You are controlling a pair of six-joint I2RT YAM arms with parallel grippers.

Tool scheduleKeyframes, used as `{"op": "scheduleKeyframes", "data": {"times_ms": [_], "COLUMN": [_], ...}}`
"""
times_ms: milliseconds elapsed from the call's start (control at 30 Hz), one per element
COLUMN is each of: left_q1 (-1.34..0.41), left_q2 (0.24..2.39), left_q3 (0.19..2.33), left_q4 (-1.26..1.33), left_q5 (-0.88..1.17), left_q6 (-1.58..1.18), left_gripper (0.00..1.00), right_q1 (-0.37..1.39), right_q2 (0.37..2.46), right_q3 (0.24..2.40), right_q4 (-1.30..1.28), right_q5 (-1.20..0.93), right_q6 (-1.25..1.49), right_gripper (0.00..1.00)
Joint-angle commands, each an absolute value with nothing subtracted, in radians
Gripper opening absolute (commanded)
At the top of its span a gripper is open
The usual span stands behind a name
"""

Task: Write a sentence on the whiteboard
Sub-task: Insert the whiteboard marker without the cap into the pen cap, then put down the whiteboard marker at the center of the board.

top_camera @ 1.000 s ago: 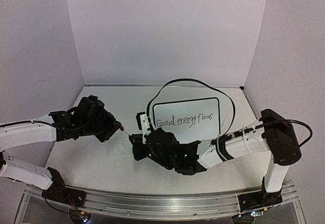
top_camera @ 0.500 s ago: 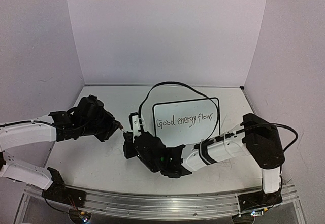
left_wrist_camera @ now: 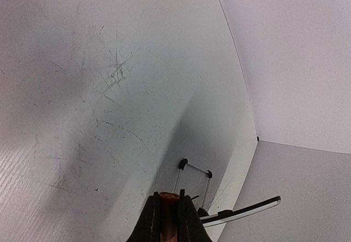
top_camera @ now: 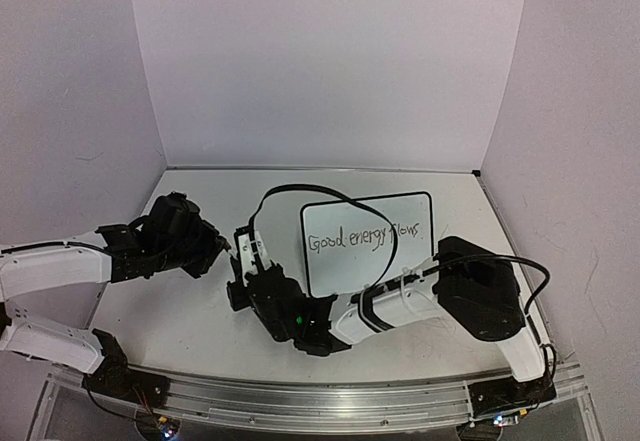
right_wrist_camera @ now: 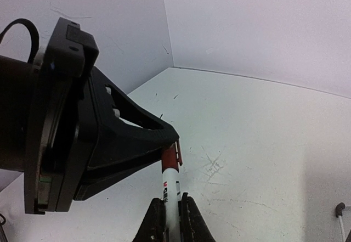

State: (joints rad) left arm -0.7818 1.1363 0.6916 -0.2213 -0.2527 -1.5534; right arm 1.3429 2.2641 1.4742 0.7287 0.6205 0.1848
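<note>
- Alignment of cap and pen is what the coming move turns on. In the right wrist view the marker runs straight out of the right gripper from 6 o'clock toward 12 o'clock. Its red cap is at the far end.
- The right gripper is clenched on the marker's white barrel, with the jaws tight on both sides of it.
- The left gripper is clenched too, on a small red piece that I judge to be that same red cap. In the right wrist view its black fingertip comes in from 10 o'clock and touches the red end.
- The two grippers meet tip to tip over the tabletop. In the top view the left one is at 9 o'clock of the right one.
- The whiteboard stands at 3 o'clock of that meeting point, just beside it but not touching. The right gripper is the nearer of the two.
- The sentence reads "Good energy flows". It runs from 9 o'clock to 3 o'clock across the upper half of the board, rising slightly.
- Judgement: the writing looks finished and the step in hand is capping the marker. The cap must stay on the barrel's long axis, since a tilt at the joint would jam or drop it.
</note>
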Motion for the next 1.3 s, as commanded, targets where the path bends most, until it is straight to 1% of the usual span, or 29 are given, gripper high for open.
{"op": "scheduleKeyframes", "data": {"times_ms": [0, 133, 233, 267, 300, 333, 367, 433, 533, 600, 700, 800, 933, 1033, 1133, 1267], "left_q1": [-0.822, -0.822, -0.821, -0.820, -0.819, -0.816, -0.811, -0.800, -0.779, -0.769, -0.766, -0.765, -0.764, -0.765, -0.765, -0.765], "left_q2": [1.106, 1.089, 1.081, 1.075, 1.069, 1.063, 1.060, 1.054, 1.024, 0.997, 0.962, 0.935, 0.913, 0.910, 0.911, 0.904], "left_q3": [0.672, 0.663, 0.667, 0.673, 0.679, 0.691, 0.707, 0.739, 0.785, 0.812, 0.859, 0.898, 0.920, 0.931, 0.957, 0.971], "left_q4": [-0.190, -0.190, -0.190, -0.191, -0.191, -0.191, -0.193, -0.215, -0.250, -0.285, -0.315, -0.331, -0.332, -0.331, -0.331, -0.327], "left_q5": [-0.098, -0.125, -0.168, -0.187, -0.206, -0.224, -0.245, -0.287, -0.327, -0.370, -0.403, -0.408, -0.395, -0.384, -0.381, -0.388], "left_q6": [-1.574, -1.565, -1.536, -1.516, -1.494, -1.463, -1.422, -1.334, -1.210, -1.142, -1.048, -0.981, -0.922, -0.892, -0.868, -0.845], "left_gripper": [0.00, 0.00, 0.00, 0.04, 0.09, 0.19, 0.32, 0.52, 0.73, 0.82, 0.86, 0.91, 0.92, 0.93, 0.95, 0.98], "right_q1": [1.278, 1.271, 1.272, 1.272, 1.272, 1.272, 1.272, 1.268, 1.266, 1.265, 1.266, 1.266, 1.266, 1.266, 1.267, 1.266], "right_q2": [2.306, 2.289, 2.200, 2.163, 2.123, 2.078, 2.040, 1.982, 1.966, 1.988, 2.046, 2.109, 2.162, 2.200, 2.206, 2.191], "right_q3": [1.581, 1.571, 1.445, 1.381, 1.318, 1.253, 1.187, 1.085, 1.020, 1.005, 1.041, 1.098, 1.160, 1.187, 1.182, 1.178], "right_q4": [0.853, 0.862, 0.861, 0.860, 0.860, 0.859, 0.857, 0.843, 0.797, 0.796, 0.783, 0.750, 0.679, 0.638, 0.631, 0.615], "right_q5": [0.585, 0.554, 0.502, 0.485, 0.467, 0.442, 0.407, 0.327, 0.206, 0.145, 0.068, 0.087, 0.140, 0.142, 0.148, 0.176], "right_q6": [0.121, 0.106, 0.110, 0.114, 0.116, 0.112, 0.107, 0.105, 0.115, 0.122, 0.120, 0.127, 0.130, 0.140, 0.144, 0.147], "right_gripper": [0.00, 0.00, 0.00, 0.00, 0.00, 0.00, 0.00, 0.00, 0.00, 0.00, 0.00, 0.00, 0.02, 0.05, 0.12, 0.25]}}
